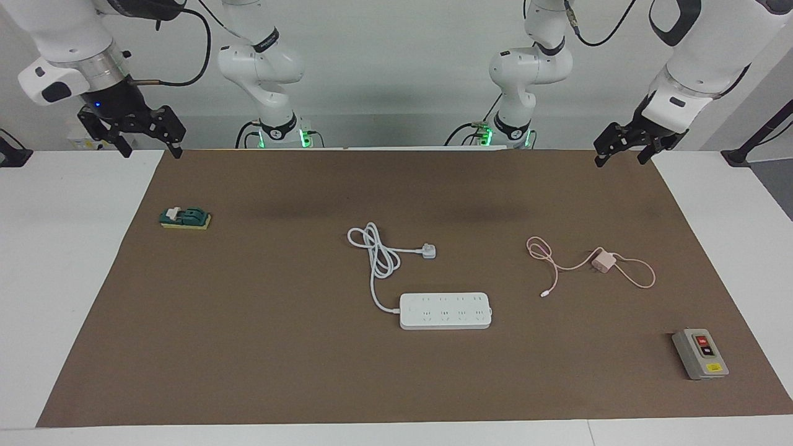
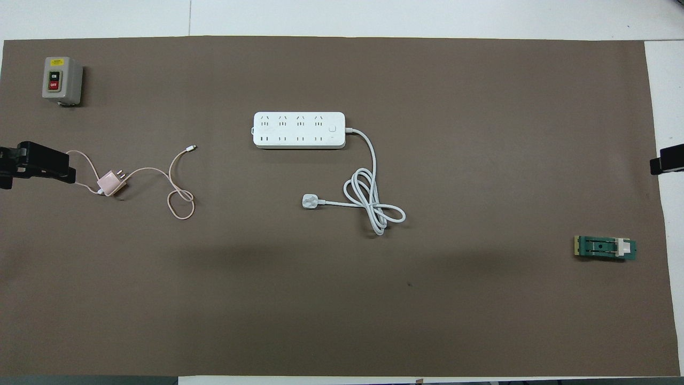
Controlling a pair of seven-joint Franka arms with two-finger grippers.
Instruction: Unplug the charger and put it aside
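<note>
The charger (image 1: 602, 262), a small pale pink cube with a long thin pink cable (image 1: 550, 260), lies on the brown mat toward the left arm's end, apart from the white power strip (image 1: 445, 310). Nothing is plugged into the strip. It also shows in the overhead view (image 2: 111, 183). My left gripper (image 1: 621, 160) hangs open and empty in the air over the mat's left end, well above the charger. My right gripper (image 1: 152, 150) hangs open and empty by the mat's right end.
The strip's thick white cord loops to a white plug (image 1: 429, 251) nearer to the robots. A grey on/off switch box (image 1: 700, 354) stands farther out than the charger. A small green knife switch (image 1: 186, 218) lies at the right arm's end on the brown mat (image 1: 248, 347).
</note>
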